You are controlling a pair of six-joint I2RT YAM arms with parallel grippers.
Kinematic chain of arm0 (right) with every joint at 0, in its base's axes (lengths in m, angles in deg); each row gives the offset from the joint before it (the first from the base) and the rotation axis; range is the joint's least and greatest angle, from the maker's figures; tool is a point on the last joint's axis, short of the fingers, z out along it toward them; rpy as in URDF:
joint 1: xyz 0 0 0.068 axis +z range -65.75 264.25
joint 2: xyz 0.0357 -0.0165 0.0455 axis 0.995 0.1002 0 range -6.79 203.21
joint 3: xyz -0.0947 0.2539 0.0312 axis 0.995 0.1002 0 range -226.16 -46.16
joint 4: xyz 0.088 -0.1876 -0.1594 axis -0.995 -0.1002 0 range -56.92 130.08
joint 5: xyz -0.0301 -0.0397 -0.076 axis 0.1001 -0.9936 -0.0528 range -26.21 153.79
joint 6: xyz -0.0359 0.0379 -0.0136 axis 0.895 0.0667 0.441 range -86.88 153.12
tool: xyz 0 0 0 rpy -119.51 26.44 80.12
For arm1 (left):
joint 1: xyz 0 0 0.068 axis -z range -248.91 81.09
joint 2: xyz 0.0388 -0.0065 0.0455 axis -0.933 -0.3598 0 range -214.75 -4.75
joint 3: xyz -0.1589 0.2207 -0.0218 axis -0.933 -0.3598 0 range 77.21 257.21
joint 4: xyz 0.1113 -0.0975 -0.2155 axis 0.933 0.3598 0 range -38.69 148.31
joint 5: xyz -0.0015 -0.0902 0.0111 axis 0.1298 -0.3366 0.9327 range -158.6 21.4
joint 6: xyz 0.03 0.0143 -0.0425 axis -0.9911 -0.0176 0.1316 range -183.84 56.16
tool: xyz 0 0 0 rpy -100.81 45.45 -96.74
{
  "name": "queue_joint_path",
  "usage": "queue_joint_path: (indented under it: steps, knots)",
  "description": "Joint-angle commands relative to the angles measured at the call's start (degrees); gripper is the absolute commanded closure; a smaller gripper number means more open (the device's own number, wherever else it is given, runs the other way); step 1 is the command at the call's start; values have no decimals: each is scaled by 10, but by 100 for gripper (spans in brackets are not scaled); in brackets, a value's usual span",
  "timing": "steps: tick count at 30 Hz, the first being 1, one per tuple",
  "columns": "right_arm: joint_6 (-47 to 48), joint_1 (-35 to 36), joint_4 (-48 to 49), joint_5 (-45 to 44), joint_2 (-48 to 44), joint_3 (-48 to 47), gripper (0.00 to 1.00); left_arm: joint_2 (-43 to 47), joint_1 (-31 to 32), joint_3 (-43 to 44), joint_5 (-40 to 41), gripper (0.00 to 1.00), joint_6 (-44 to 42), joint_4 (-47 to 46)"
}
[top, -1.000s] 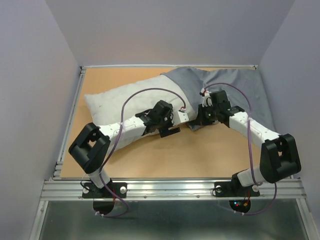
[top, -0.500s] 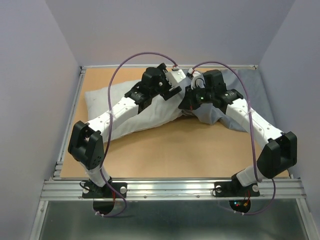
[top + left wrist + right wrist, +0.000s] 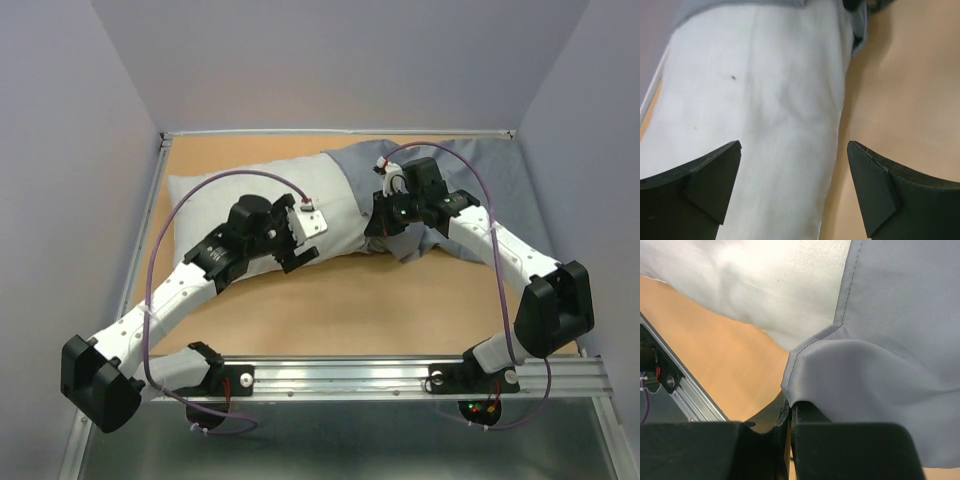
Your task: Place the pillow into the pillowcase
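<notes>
I see the pillow with only its right end in the pillowcase, most left to stuff; right fingers pinch the hem, left fingers gape empty over the pillow.

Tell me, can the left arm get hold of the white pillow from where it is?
Probably yes. The left tool is open and hovers over the pillow at its near edge, nothing between them. The right tool, shut on the pillowcase hem, sits off to the side.
</notes>
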Motion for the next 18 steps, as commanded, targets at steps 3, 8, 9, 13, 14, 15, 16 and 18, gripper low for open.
queue_joint_path:
  steps: [3, 8, 9, 13, 14, 15, 16, 18]
  knots:
    - [-15, 0, 18, -13, 7, 2, 99, 33, 45, -144, 108, 1, -146, -1]
    - [-20, 0, 17, 6, 11, 4, 100, -32, 78, -238, 170, 1, -174, -170]
    - [-21, -1, 17, 12, 11, 8, 100, -50, 80, -241, 170, 1, -174, -218]
    - [-22, -1, 19, 49, 15, 19, 99, -140, 84, -189, 267, 5, -122, -281]
    - [-23, -1, 20, 54, 15, 19, 99, -168, 82, -172, 265, 21, -89, -281]
    - [-24, -1, 20, 56, 15, 18, 99, -177, 81, -155, 258, 31, -76, -280]
    - [-25, -1, 21, 60, 18, 13, 99, -185, 80, -128, 238, 40, -61, -280]
    - [-30, 0, 23, 70, 22, 2, 99, -194, 80, -107, 214, 73, -27, -285]
